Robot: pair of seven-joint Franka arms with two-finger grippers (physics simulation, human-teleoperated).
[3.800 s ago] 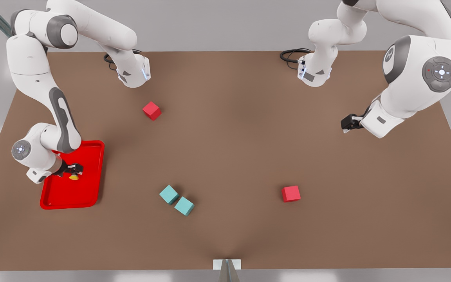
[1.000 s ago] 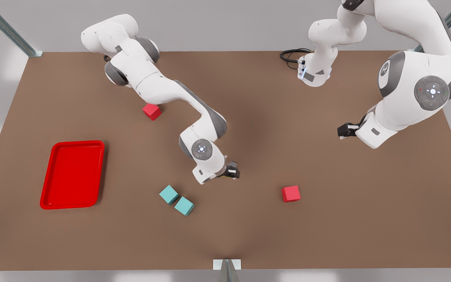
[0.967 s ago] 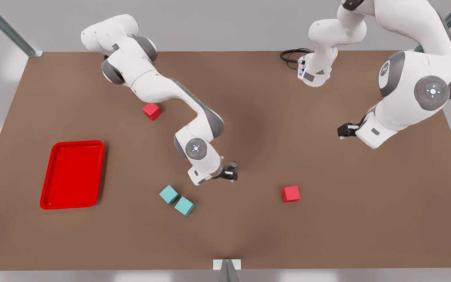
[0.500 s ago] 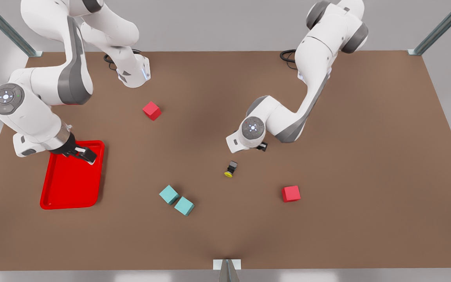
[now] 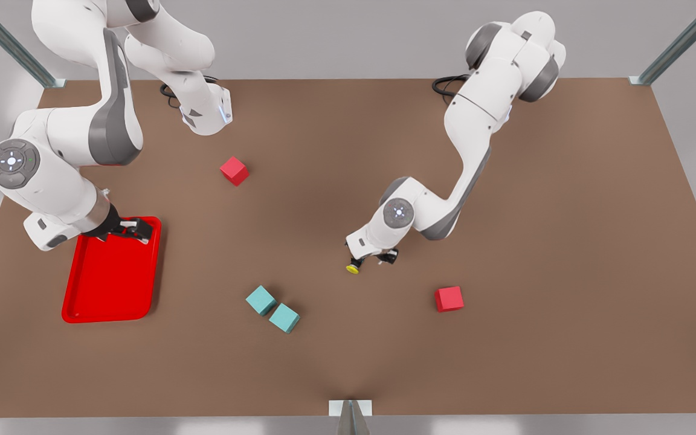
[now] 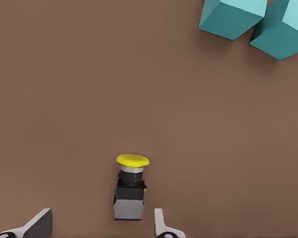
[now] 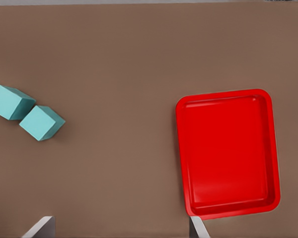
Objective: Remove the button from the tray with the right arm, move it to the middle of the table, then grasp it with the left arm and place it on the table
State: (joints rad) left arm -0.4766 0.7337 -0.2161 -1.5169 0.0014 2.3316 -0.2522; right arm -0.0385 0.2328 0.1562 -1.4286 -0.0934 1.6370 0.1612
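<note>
Half a second ago your left gripper (image 5: 374, 258) was short of the tiny push-button with the round yellow cap and dark grey-black body (image 5: 354, 266); now it has dropped over it, near the middle of the large matte brown table (image 5: 541, 254). Your left wrist view shows the button (image 6: 130, 188) lying on its side on the table, cap pointing away from the camera, with the two pale fingers (image 6: 161, 225) spread wide on either side and not touching it. From the front view you cannot quite tell how high the gripper sits above the table.

Your right gripper (image 5: 132, 229) waits over the far end of the shallow bright red rectangular tray (image 5: 91, 296), at the front view's left. In the right wrist view its fingers (image 7: 39, 228) are spread apart and hold nothing, and the tray (image 7: 228, 153) lies clear of the table's edge.

Two teal cubes (image 5: 272, 309) sit touching each other, near the button towards the front view's left. One red cube (image 5: 449, 298) lies towards the front view's right of the button, another red cube (image 5: 234, 170) well apart at the far side.
</note>
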